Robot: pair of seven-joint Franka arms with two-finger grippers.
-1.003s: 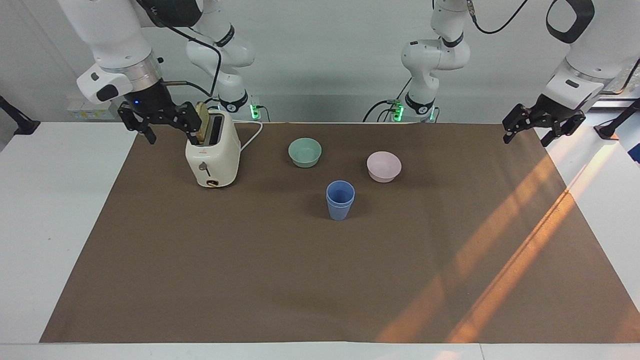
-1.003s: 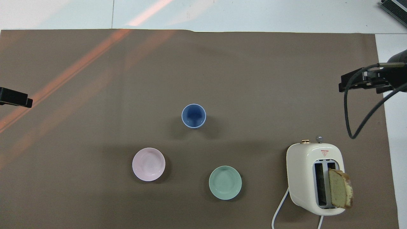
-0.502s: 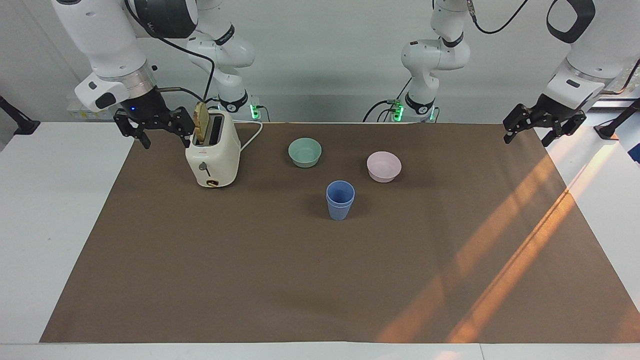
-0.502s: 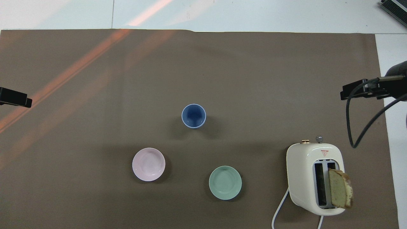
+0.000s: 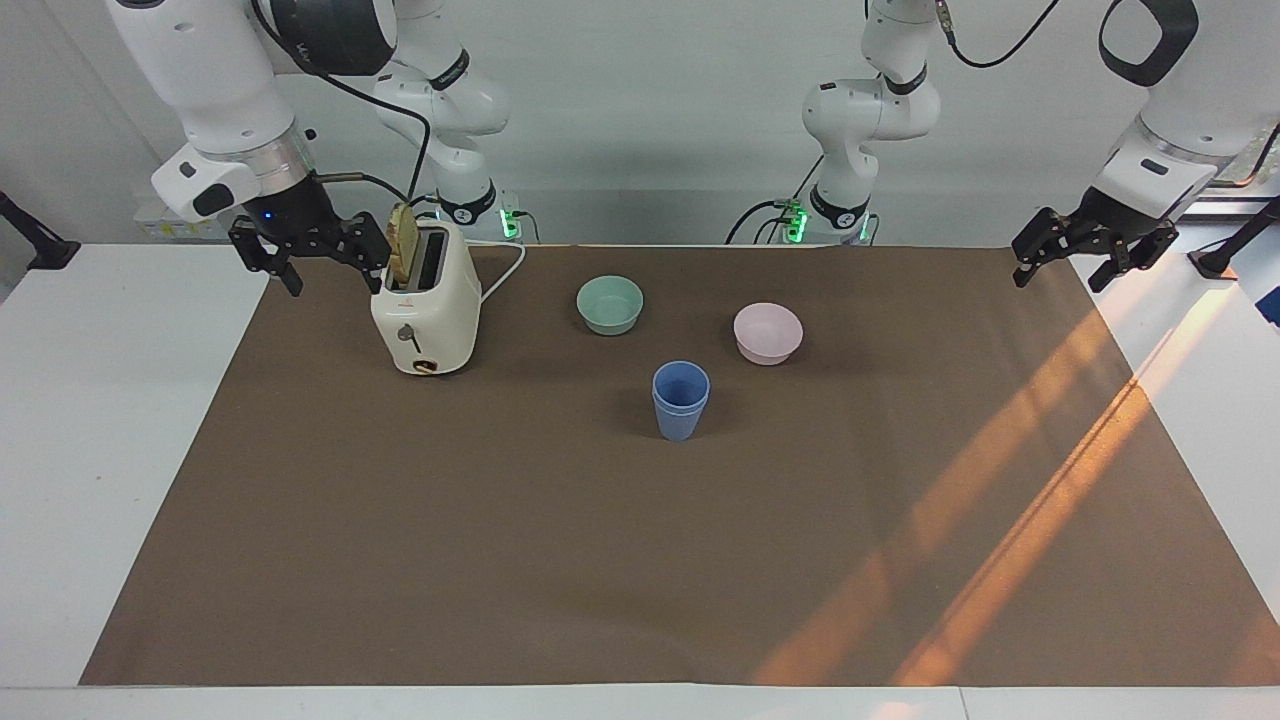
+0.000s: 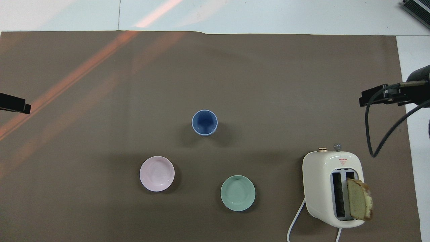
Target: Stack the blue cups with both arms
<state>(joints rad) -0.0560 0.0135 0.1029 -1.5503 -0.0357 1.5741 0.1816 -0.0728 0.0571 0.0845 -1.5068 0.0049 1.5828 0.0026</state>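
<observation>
**Cups nested at mat centre; both grippers raised and open**

In the facing view, the right gripper point(image 5: 312, 262) is held in the air with its jaws spread and nothing between them, just beside the toaster point(image 5: 428, 312) at the right arm's end of the table. A slice of bread point(image 5: 404, 245) is seated in one slot. The green bowl point(image 5: 610, 304) and pink bowl point(image 5: 767, 332) are placed nearer the robots than the blue cups point(image 5: 680, 400), which are nested upright. The left gripper point(image 5: 1090, 250) is held open and empty over the brown mat's point(image 5: 500, 560) corner.
</observation>
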